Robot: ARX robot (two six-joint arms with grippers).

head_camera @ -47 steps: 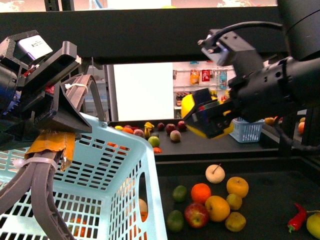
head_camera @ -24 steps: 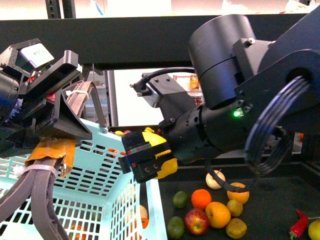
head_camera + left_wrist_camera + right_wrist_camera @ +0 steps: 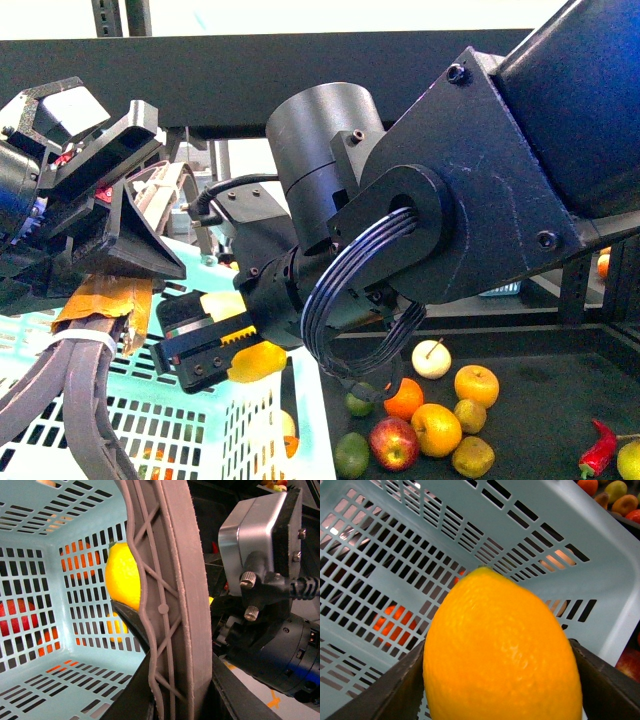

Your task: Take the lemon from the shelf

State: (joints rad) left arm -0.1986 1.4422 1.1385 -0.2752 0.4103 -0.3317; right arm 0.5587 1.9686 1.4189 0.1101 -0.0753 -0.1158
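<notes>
The right claw is clamped on the lemon and holds it over the open top of the pale blue basket, clear of the black shelf. The left claw is closed around the basket's grey handle.

— Where can you pass?
— Straight down. Below the lemon in your right gripper, the basket is open, with mesh walls around it and orange fruit showing through the slots low down.
— What blocks you?
— The basket handle rises just beside the lemon. Your left arm crowds that side, and the shelf tier hangs overhead. Right of the basket, a fruit pile fills the tray's near middle, and a red chilli lies toward its near right corner.
</notes>
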